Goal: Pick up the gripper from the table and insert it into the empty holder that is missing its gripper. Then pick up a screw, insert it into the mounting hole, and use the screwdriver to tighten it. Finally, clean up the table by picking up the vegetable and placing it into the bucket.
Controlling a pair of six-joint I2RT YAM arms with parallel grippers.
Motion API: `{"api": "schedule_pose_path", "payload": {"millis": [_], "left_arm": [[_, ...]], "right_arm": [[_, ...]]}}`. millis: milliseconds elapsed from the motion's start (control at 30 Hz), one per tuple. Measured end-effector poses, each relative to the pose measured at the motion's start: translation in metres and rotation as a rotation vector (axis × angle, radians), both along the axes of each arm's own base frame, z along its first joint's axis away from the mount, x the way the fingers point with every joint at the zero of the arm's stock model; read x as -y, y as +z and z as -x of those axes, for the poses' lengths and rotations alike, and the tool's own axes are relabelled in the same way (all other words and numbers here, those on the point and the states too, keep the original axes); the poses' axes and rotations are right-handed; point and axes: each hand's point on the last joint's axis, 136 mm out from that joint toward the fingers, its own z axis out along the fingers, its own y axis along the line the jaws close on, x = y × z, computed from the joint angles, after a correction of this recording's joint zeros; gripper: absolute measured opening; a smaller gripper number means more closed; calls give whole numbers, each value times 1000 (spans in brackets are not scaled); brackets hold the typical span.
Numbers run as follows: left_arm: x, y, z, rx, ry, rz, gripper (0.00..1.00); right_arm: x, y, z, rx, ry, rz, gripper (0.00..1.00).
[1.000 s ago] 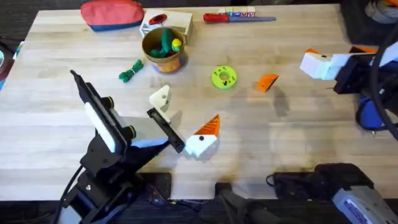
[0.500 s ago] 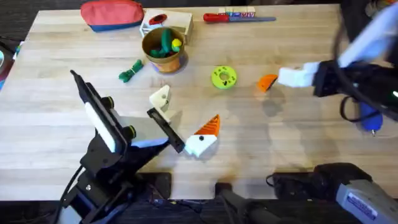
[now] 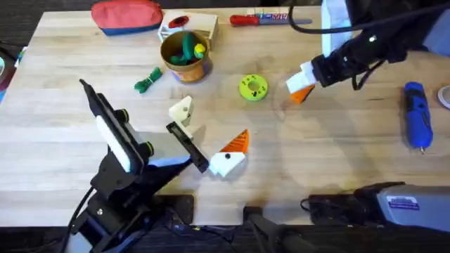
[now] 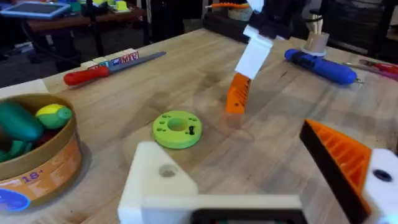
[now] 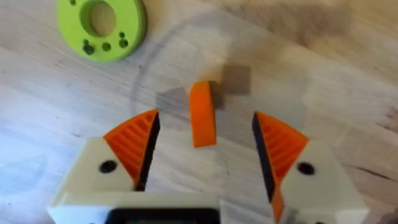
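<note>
Right fingers [image 5: 202, 146]: spread wide, straddling the pad [image 5: 203, 114], not touching it
Pad: upright on the counter [image 3: 337, 161], near the green disc [image 3: 253, 87]
Left fingers [image 3: 211, 144]: apart, one white mount bare of its pad
Screwdriver [image 3: 416, 115]: lying at the counter's right side

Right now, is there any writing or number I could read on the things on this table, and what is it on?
"18": on the tan side of the bucket.
Red and blue lettering on the white strip beside the red-handled tool: too blurred to read.
Label on the grey part of the right arm at the table's near edge: too small to read.
</note>
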Motion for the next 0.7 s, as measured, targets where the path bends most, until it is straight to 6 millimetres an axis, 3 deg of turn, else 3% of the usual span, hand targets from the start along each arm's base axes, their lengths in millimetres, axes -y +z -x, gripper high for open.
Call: {"api": "schedule_pose_path", "payload": {"millis": [133,300,367,500,700], "left_arm": [[0,0,0,0,0,0,987],[0,0,0,0,0,0,986],[0,0,0,0,0,0,987],[0,0,0,0,0,0,987],[0,0,0,0,0,0,986]], "right_arm": [[2,-14,3,-53,17,22,766],[3,-16,6,-65,28,30,581],[3,-17,6,-68,33,32,446],[4,-17,6,-69,33,38,34],[6,-9,19,-119,34,48,5]]}}
